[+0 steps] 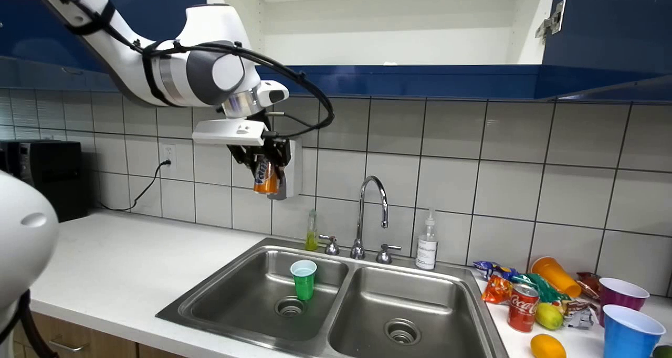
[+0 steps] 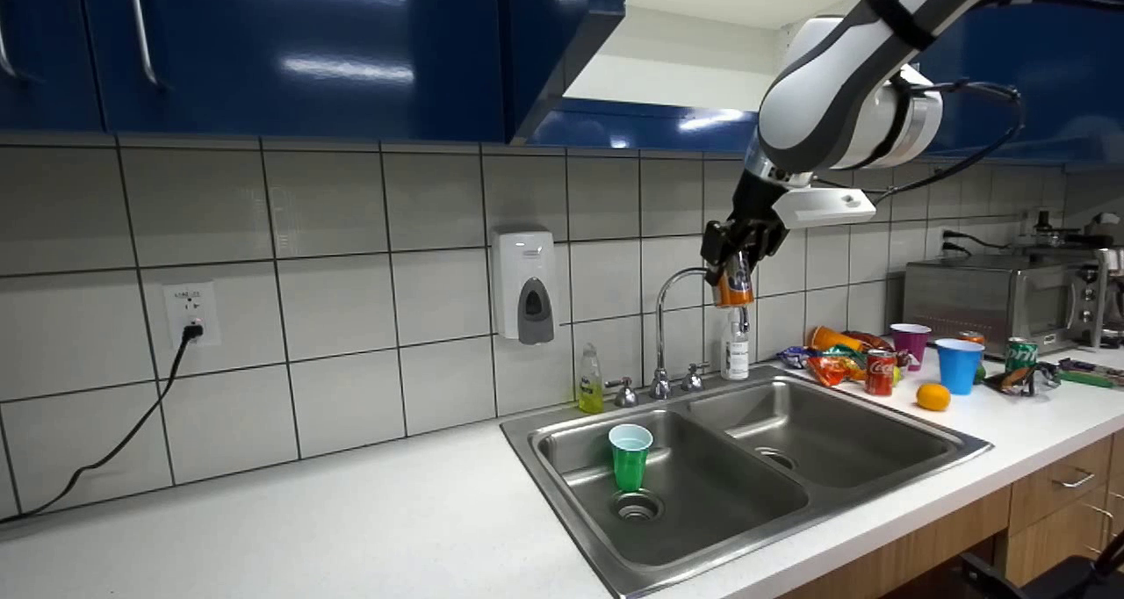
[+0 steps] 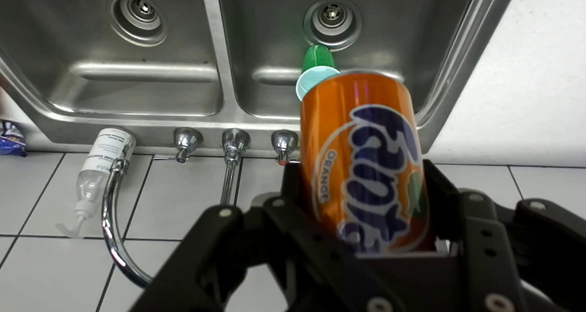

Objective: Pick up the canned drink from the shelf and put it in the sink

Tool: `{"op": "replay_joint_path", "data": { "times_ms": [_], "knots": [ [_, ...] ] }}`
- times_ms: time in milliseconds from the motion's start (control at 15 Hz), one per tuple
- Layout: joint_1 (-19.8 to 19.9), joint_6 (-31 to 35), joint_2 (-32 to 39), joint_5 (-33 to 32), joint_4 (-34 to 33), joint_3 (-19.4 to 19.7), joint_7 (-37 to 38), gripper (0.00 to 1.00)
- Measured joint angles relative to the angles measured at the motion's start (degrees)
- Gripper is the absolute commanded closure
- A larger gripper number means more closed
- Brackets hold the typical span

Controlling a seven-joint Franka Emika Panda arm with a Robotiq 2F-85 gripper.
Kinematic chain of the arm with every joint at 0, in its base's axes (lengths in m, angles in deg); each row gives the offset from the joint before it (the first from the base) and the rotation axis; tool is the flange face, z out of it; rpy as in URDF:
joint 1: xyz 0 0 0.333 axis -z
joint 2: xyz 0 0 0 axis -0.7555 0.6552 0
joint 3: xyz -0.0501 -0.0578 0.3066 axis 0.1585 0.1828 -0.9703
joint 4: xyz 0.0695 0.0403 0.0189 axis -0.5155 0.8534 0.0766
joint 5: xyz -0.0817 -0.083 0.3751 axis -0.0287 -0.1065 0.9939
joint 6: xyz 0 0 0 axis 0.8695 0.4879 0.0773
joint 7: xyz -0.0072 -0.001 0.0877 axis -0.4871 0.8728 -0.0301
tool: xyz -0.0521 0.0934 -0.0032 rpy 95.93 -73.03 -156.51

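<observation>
The canned drink (image 3: 366, 138), an orange can with blue lettering, sits between the black fingers of my gripper (image 3: 361, 170), both touching its sides. In both exterior views the canned drink (image 1: 266, 178) hangs in the air, its lower part showing beneath the shut gripper (image 2: 739, 252). Below is the steel double-basin sink (image 3: 218, 37); the can is at roughly the height of the faucet's arch. Whether it hangs straight over a basin, I cannot tell. The wall cabinet (image 1: 388, 45) above stands open with a white interior; the top of its shelf is hidden behind the blue rim.
A green cup (image 1: 303, 282) stands in one basin beside the drain. The curved faucet (image 2: 660, 318), a yellow-green soap bottle (image 2: 590, 384) and a clear pump bottle (image 1: 427, 242) line the sink's back. A red can (image 1: 523, 308), cups, fruits and wrappers crowd the counter beside it.
</observation>
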Motion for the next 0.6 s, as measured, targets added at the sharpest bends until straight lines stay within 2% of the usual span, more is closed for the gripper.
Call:
{"op": "replay_joint_path", "data": {
  "times_ms": [600],
  "knots": [
    [-1.1,12.2,9.4,0.0,2.0,0.9,-1.5,0.62]
  ]
}}
